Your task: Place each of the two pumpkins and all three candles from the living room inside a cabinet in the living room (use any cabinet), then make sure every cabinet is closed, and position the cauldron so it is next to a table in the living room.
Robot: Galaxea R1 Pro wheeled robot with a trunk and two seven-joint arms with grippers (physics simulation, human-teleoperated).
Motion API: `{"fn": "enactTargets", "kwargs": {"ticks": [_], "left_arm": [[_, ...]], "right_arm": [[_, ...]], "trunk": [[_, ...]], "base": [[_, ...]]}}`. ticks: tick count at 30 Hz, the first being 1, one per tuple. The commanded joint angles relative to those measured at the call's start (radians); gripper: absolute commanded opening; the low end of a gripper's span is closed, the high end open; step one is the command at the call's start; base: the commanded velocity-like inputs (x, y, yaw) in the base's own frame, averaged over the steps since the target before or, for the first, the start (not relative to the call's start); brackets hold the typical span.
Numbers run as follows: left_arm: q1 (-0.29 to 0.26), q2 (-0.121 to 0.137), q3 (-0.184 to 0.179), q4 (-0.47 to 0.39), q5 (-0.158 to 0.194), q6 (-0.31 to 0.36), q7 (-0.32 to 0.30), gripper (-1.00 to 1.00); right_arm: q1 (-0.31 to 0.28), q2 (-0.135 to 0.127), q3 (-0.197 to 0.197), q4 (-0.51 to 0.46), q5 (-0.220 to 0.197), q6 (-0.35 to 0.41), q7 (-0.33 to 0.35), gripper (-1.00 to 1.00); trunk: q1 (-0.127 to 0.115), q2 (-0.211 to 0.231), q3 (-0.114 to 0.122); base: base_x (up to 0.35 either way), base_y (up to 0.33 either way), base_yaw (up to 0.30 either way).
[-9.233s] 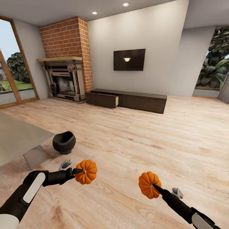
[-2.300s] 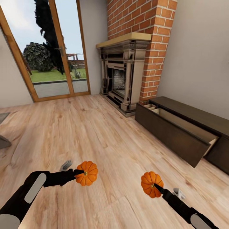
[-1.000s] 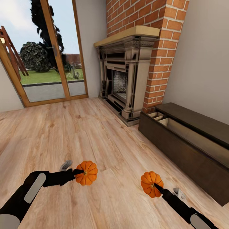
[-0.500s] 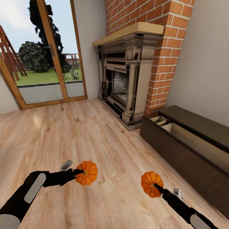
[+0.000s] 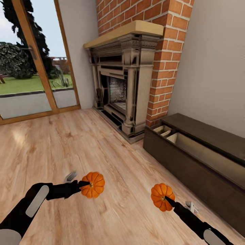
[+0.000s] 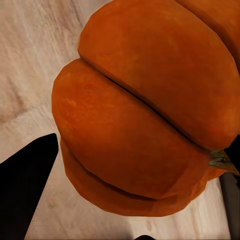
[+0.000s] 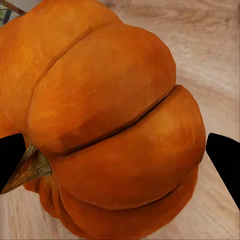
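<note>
We face a brick fireplace (image 5: 124, 88) on a pale wood floor (image 5: 61, 146), with a glass door (image 5: 30, 68) off to the left claw's side. The view has swung since half a second ago: the fireplace now sits nearer the middle and the long dark cabinet (image 5: 200, 156) reaches further in from the right, though both arms keep the same pose as before.

The cabinet's drawer (image 5: 177, 139) stands pulled out, its pale compartments showing, ahead of the right claw and near it.

Our left claw (image 5: 84, 184) is closed on one pumpkin (image 5: 92, 184), which sits at its tip over the floor. Our right claw (image 5: 166, 200) grips the other pumpkin (image 5: 162, 197) the same way. In each wrist view the pumpkin (image 6: 145, 115) (image 7: 110, 125) sits between the dark fingertips (image 6: 25, 185) (image 7: 225, 165).
</note>
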Motion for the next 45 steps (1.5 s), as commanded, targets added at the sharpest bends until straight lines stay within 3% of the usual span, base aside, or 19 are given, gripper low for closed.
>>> {"fn": "enactTargets", "kwargs": {"ticks": [1,16,45], "left_arm": [[0.0,0.001,-0.001,-0.001,0.008,0.003,-0.006,-1.0],[0.0,0.005,0.001,-0.001,0.011,0.004,-0.008,-1.0],[0.0,0.003,0.001,-0.001,0.01,0.004,-0.008,-1.0]], "right_arm": [[-0.001,-0.001,0.004,0.0,-0.011,0.003,0.002,-1.0],[-0.001,-0.002,0.002,0.0,-0.011,0.003,0.002,-1.0],[-0.001,-0.002,0.002,0.003,-0.011,0.003,0.002,-1.0]], "trunk": [[0.0,0.0,-0.001],[0.0,0.0,-0.001],[0.0,0.0,-0.001]], "base": [[0.212,0.228,-0.266],[0.066,0.276,-0.266],[0.266,0.194,-0.266]]}}
